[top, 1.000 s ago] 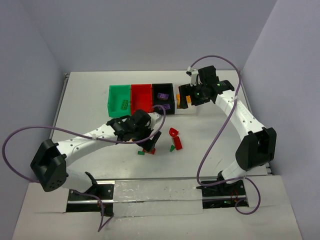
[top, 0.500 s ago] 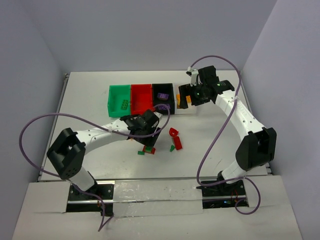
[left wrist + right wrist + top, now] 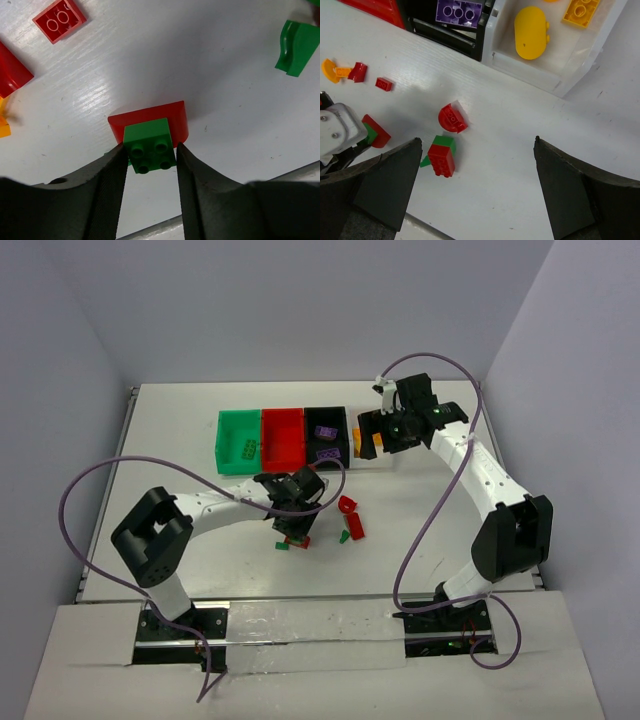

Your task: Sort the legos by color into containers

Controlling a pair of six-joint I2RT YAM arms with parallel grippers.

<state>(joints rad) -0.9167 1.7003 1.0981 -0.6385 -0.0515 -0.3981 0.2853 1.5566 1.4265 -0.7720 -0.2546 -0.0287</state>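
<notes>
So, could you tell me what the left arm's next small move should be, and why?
Probably close the left end effector onto the green brick, then lift gently: its fingers flank the brick closely, and the brick sits on a red piece that may come along.

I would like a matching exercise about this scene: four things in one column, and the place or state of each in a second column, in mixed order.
Things:
1. green square brick
2. yellow rounded piece
3. purple brick
4. right end effector

Places or states:
a. in the black bin
b. open, holding nothing
c. between the two sides of the left end effector
d. in the clear bin

Pairs: 1-c, 2-d, 3-a, 4-b
</notes>
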